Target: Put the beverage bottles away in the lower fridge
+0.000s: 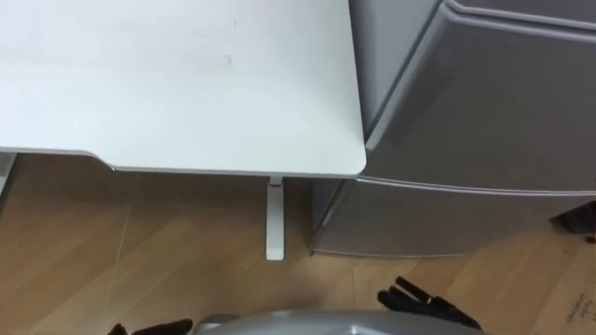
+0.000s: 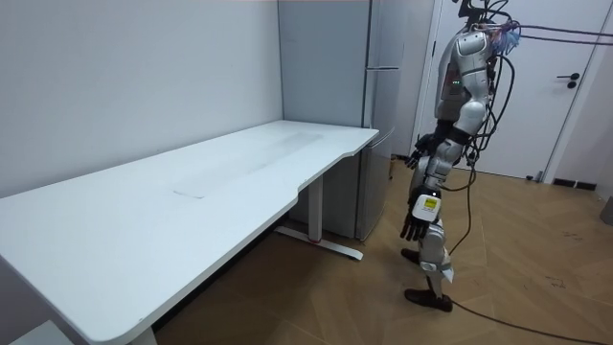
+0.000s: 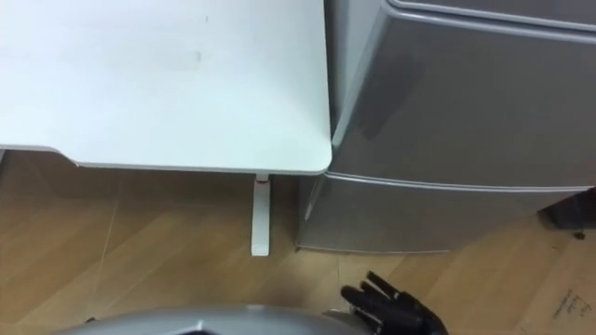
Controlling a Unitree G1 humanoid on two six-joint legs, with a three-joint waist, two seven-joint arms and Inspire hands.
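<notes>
Head cam, bottom edge: right hand (image 1: 424, 302) with its fingers loose and spread, left hand (image 1: 154, 328) just fingertips. The room view fills that in, it hangs slack by the thigh. Further out, the table (image 1: 186, 84) has its rounded corner just beside the tall grey fridge (image 1: 484, 121). The lower door (image 1: 447, 219) is plain grey and closed.

Before you, a smooth, matt white table top (image 1: 186, 84) sits left of a grey fridge (image 1: 484, 112) whose metal-look doors carry a soft satin sheen. Below lie its white painted foot (image 1: 275, 223) and a lightly glossy wood-grain floor (image 1: 140, 261).
</notes>
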